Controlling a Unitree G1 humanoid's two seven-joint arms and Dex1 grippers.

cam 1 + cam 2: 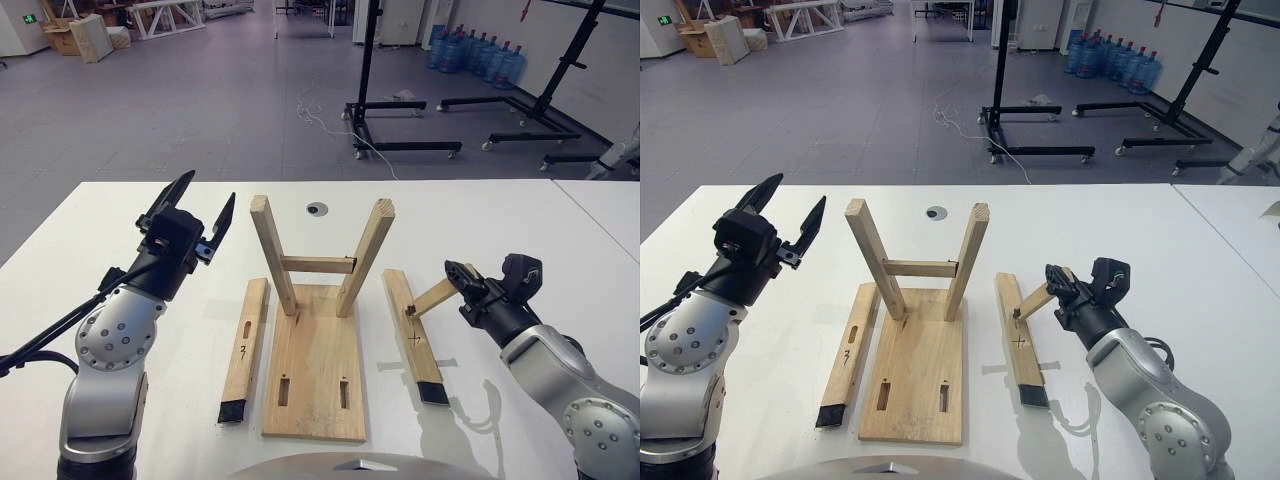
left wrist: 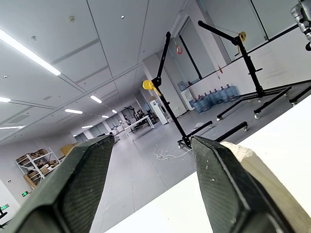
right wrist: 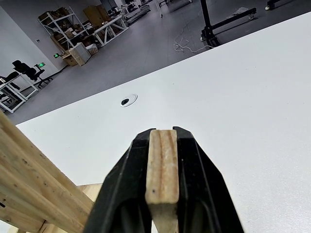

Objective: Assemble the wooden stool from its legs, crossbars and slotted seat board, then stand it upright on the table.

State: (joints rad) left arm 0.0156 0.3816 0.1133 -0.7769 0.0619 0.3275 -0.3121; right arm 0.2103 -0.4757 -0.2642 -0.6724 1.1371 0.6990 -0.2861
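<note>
The slotted seat board point(image 1: 315, 365) lies flat mid-table. Two legs point(image 1: 272, 255) stand tilted in its far slots, joined by a crossbar point(image 1: 318, 264). A loose leg point(image 1: 245, 345) lies to the board's left and another loose leg point(image 1: 413, 335) to its right. My right gripper point(image 1: 462, 285) is shut on a second crossbar point(image 1: 435, 296), whose free end meets the right loose leg's slot; the crossbar point(image 3: 162, 174) sits clamped between the black fingers. My left gripper point(image 1: 210, 188) is open, raised left of the standing legs, its fingers point(image 2: 82, 189) spread with nothing between.
The white table point(image 1: 560, 230) has a round cable hole point(image 1: 317, 209) behind the standing legs. Beyond the far edge, black rolling stands point(image 1: 400, 110) and water bottles point(image 1: 480, 55) are on the floor. Bare tabletop lies at both sides.
</note>
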